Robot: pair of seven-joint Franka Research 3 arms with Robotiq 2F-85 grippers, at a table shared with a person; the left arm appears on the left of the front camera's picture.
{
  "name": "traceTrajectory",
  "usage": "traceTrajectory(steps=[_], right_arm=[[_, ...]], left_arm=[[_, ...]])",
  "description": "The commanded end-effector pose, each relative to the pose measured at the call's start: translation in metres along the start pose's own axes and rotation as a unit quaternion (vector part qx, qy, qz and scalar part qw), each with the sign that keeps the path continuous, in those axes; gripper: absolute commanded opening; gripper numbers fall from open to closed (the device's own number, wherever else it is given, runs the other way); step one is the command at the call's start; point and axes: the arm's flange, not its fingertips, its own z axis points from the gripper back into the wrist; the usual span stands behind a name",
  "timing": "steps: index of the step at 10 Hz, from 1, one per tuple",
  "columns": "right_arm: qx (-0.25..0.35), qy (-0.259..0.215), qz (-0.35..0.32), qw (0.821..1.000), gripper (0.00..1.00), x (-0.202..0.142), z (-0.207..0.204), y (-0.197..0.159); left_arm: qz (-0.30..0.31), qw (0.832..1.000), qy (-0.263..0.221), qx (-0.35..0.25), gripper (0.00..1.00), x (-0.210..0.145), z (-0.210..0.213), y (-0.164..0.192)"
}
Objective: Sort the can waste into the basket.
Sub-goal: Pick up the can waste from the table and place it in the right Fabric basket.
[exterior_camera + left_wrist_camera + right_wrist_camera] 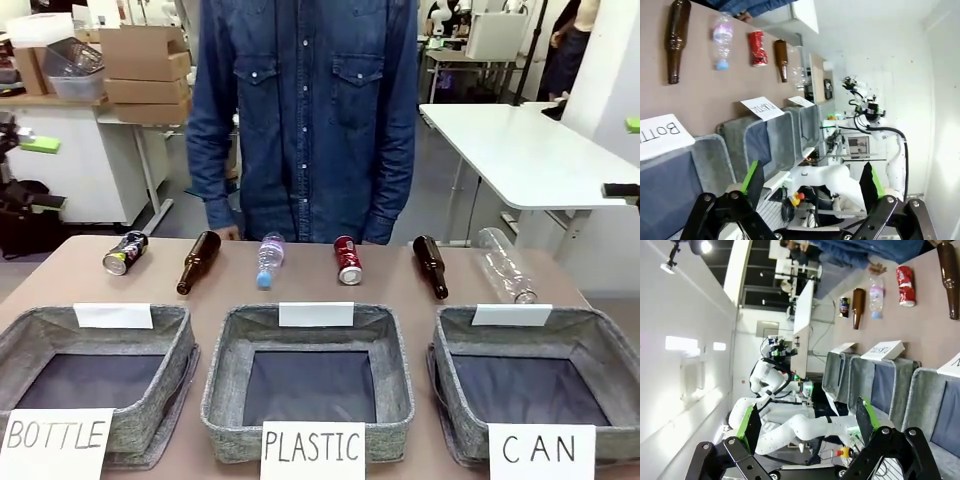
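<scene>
Two cans lie on their sides near the table's far edge: a dark can (125, 252) at the left and a red can (348, 260) in the middle. The grey basket (452, 345) with the "CAN" card stands at the front right, with nothing in it. My left gripper (813, 177) hangs open above the near side of the table with nothing between its fingers, and the red can (757, 48) lies far ahead of it. My right gripper (807, 424) is open too and holds nothing. The red can (905, 286) and the dark can (844, 306) lie far from it.
Two brown glass bottles (198, 262) (431, 266), a small plastic bottle (270, 260) and a clear plastic bottle (505, 265) lie in the same row. Like baskets marked "BOTTLE" (180, 345) and "PLASTIC" (225, 350) stand at front left and middle. A person in a denim shirt (305, 110) stands at the far edge.
</scene>
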Motion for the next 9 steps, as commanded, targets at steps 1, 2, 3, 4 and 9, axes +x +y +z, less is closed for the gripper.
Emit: traceTrajectory(steps=[1, 2, 3, 4, 9], right_arm=[[0.003, -0.002, 0.015, 1.000, 1.00, 0.006, 0.002, -0.001], [0.003, -0.002, 0.015, 1.000, 1.00, 0.006, 0.002, -0.001], [0.003, -0.002, 0.015, 1.000, 1.00, 0.006, 0.002, -0.001], [0.003, -0.002, 0.015, 1.000, 1.00, 0.006, 0.002, -0.001], [0.003, -0.002, 0.015, 1.000, 1.00, 0.006, 0.002, -0.001]], left_arm=[[0.000, 1.000, -0.003, 0.017, 1.00, 0.002, -0.003, 0.000], [-0.022, 0.996, -0.030, 0.086, 1.00, 0.007, -0.001, -0.002], [-0.026, 0.992, -0.015, 0.122, 1.00, 0.016, -0.003, 0.002], [-0.026, 0.984, -0.040, 0.173, 1.00, 0.029, -0.003, 0.011], [-0.015, 0.883, -0.027, 0.469, 1.00, 0.117, -0.009, 0.089]])
